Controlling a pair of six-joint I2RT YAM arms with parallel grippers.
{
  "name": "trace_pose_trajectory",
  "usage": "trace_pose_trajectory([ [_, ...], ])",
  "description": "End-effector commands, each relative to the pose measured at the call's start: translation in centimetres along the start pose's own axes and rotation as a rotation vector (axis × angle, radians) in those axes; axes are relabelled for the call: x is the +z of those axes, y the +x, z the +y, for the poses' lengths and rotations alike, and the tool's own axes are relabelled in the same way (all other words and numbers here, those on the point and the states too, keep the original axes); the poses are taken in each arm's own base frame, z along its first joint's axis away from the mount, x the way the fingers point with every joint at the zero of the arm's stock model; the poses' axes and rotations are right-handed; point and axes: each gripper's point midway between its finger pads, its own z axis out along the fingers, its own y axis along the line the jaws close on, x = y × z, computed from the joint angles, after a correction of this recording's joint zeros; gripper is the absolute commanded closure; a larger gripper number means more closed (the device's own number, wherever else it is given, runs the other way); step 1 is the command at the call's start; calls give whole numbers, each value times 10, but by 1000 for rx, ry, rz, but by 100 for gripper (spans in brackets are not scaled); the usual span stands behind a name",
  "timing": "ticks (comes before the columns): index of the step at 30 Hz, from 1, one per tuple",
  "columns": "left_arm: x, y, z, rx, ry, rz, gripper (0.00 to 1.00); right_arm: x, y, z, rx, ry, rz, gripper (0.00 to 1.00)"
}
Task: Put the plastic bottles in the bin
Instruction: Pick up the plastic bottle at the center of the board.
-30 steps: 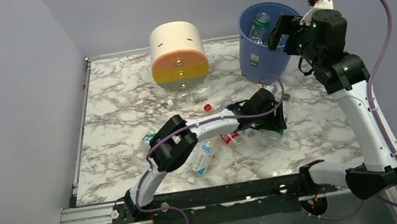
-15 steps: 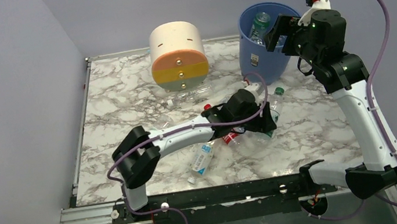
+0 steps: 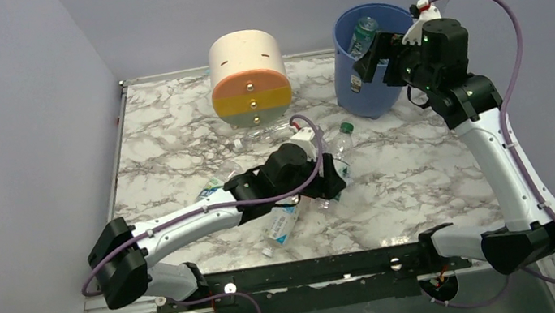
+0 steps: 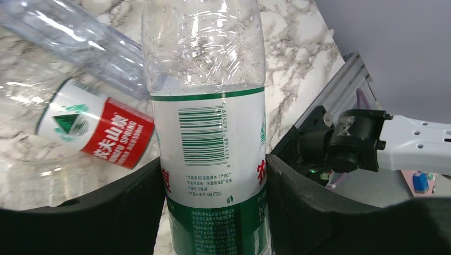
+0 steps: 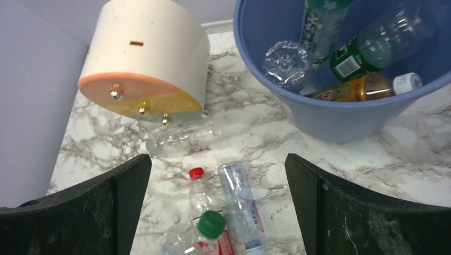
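1. The left fingers [image 4: 106,212], at the bottom of the wrist frame, clamp a clear plastic bottle with a green-and-white label [image 4: 213,159].
2. The right fingers [image 5: 80,212] stand wide apart, holding nothing, at the tall round blue plastic bin [image 3: 356,100], upper right on the marble tabletop [image 3: 165,139].
3. Several plastic bottles [image 5: 372,48] lie inside the bin.

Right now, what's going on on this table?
The left tool is shut on a green-capped bottle, gripping it round the label, near the table's middle. The right tool hangs open and empty beside the blue bin, which already holds a few bottles. Several loose bottles lie on the marble table.
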Motion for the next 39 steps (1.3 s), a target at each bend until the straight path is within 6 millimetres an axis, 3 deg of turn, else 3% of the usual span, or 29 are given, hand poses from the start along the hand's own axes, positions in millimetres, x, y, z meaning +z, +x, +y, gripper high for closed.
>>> trace_pose_trajectory([
  [1, -15, -13, 25, 3, -60, -62, 34, 8, 17, 18, 27, -115, 52, 0],
  [5, -22, -20, 39, -15, -61, -83, 34, 11, 33, 20, 43, -143, 96, 0],
  [13, -23, -39, 63, -21, -70, -113, 34, 11, 45, 27, 57, -185, 146, 0],
  [27, -7, -90, 106, -28, -104, -152, 34, 60, 82, 32, 82, -274, 237, 1],
  [39, -10, -103, 118, -32, -107, -165, 34, 79, 97, 42, 135, -345, 291, 1],
])
